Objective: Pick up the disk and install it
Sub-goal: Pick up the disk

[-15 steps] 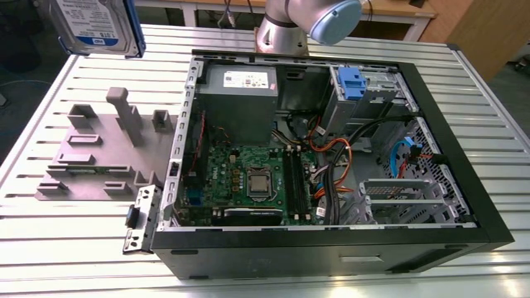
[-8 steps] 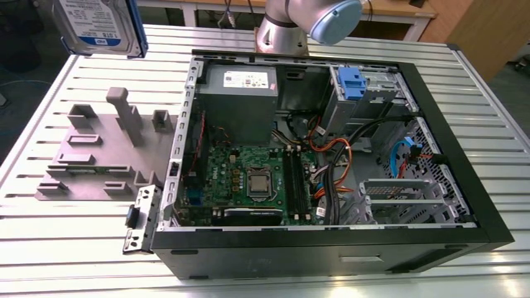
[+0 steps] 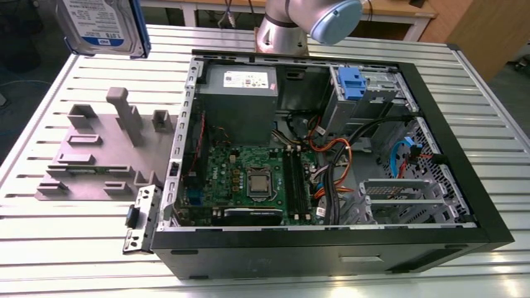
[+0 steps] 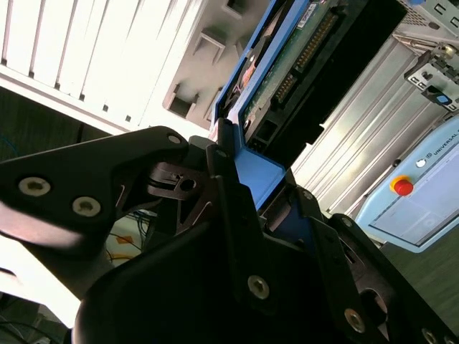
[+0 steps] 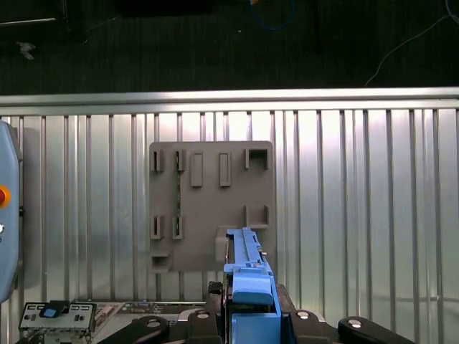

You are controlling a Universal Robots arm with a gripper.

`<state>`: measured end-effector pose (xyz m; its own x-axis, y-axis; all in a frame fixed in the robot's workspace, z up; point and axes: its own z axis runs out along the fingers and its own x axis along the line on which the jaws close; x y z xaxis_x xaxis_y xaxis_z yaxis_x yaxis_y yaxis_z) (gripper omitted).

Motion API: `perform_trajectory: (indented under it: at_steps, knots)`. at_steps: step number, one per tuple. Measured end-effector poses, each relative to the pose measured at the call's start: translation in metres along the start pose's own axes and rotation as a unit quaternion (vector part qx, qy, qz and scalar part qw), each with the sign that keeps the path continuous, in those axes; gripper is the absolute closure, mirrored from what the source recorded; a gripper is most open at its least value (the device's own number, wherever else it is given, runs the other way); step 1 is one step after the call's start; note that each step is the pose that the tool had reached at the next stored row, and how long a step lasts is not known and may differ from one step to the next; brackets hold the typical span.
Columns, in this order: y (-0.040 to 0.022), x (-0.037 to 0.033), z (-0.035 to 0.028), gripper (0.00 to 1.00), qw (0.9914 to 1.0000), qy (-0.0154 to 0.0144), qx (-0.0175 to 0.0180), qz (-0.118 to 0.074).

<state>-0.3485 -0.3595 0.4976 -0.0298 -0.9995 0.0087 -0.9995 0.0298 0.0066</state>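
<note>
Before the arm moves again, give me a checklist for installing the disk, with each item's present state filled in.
1. Grip: the gripper is shut on the disk at its blue rail, seen in both wrist views: ok.
2. Disk free of the grey fixture: it is held up in the air, apart from the fixture: ok.
3. Computer case open: the side is off and the inside is exposed: ok.
4. Drive bay slot free for the disk: cannot tell.
5. Orange cables clear of the bay: they lie right beside it, so cannot tell.
</note>
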Motion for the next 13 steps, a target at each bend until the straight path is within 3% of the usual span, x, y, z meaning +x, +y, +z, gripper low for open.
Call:
perform_trajectory:
  at_steps: [13]
  knots:
    - [-0.0044, 0.0003, 0.0004, 0.64, 1.00000, 0.0000, 0.0000, 0.000]
